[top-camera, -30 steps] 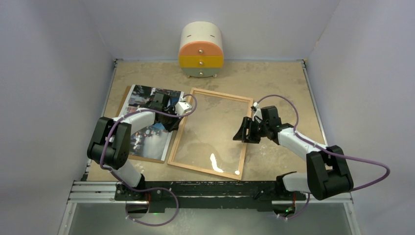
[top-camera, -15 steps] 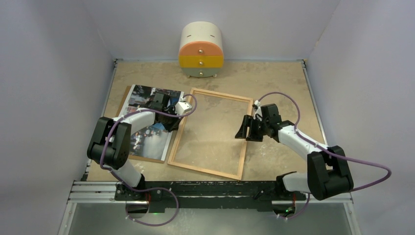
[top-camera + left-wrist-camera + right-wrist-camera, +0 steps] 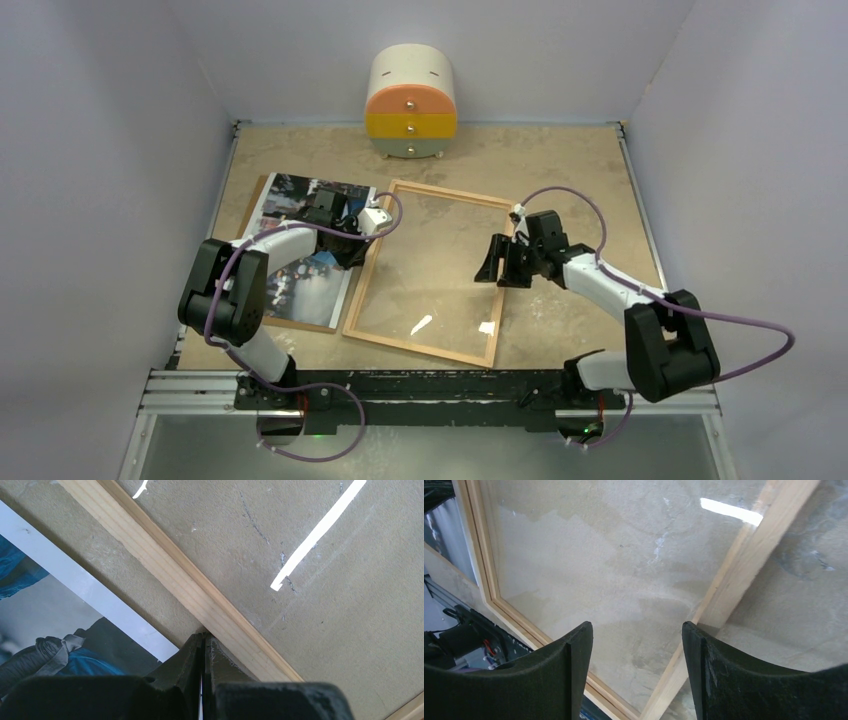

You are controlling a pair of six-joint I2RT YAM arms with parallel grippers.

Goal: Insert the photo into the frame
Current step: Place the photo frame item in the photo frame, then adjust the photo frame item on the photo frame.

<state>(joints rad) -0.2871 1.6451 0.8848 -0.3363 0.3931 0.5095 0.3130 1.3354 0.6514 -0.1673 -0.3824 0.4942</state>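
wood frame [image 3: 417, 349] lies flat and tilted mid-table, with the photo [image 3: 295, 285] just off its left rail

the photo rests on a brown backing board [image 3: 298, 322], close to the left wall and clear of the frame. the left gripper [image 3: 203, 640] is pinched nearly closed, its tip down in the narrow gap where the photo's white edge meets the frame's left rail. the right gripper [image 3: 636, 625] hangs over the frame's right rail with fingers spread wide and empty, nowhere near the photo. bare table [image 3: 560, 160] runs to the right of the frame and beyond it. the frame holds a clear pane [image 3: 430, 270], glare streaks on it. round cabinet [image 3: 411, 103] at the back wall, drawers closed, can't see inside.
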